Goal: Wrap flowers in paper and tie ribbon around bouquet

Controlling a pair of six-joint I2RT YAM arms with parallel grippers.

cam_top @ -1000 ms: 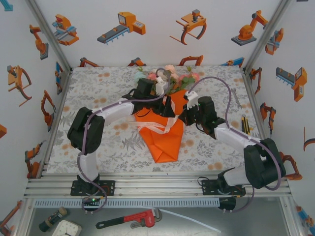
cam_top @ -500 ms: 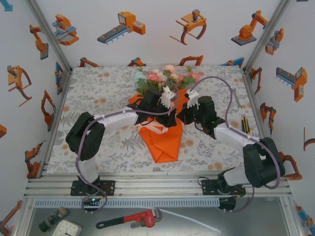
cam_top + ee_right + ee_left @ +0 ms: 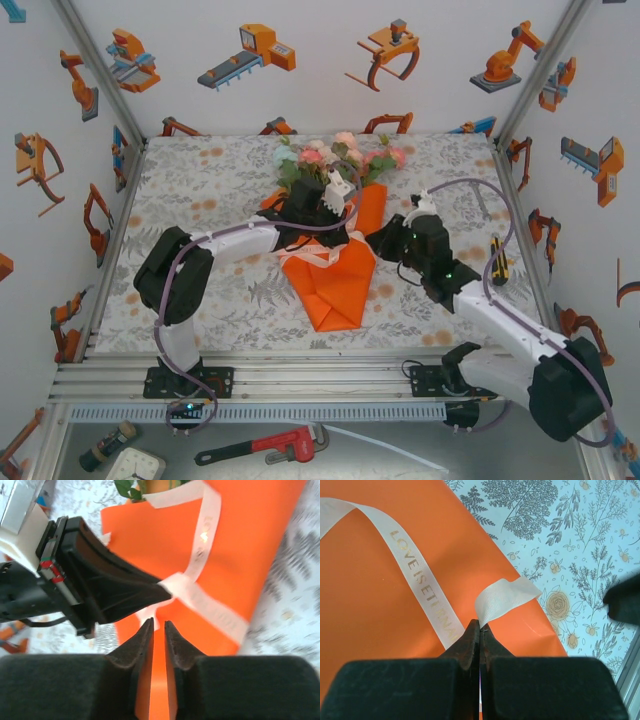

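Bouquet (image 3: pixel 335 275): lay mid-table directly beneath both sets of jaws, its point towards the arm bases.

Work done and outstanding:
- Paper (image 3: pixel 370 605): the orange sheet was already folded into a cone. It sat under and to the left of your left jaws, and just beyond your right jaws. I judged the wrapping done.
- Flowers (image 3: pixel 335 155): pink, peach and mint heads stood out of the cone's open end, on the far side of both sets of jaws.
- Ribbon (image 3: pixel 415 575): cream with gold lettering, it lay slack in loops across the paper. No tight knot or bow could be made out, so I judged tying the main step left.
- Left gripper (image 3: pixel 480 630): its jaws were pressed together on a folded end of the ribbon.
- Right gripper (image 3: pixel 159 627): its jaws were narrowly parted with nothing between them. The tips were just beside your left tips and the pinched ribbon.

Room for moving:
- Table (image 3: pixel 200 200): the printed cloth was bare outward of each set of jaws, so you had free travel there.
- Paper's edge: ran just right of your left jaws.
- Gap between the two sets of jaws: very small, judged the tight spot.
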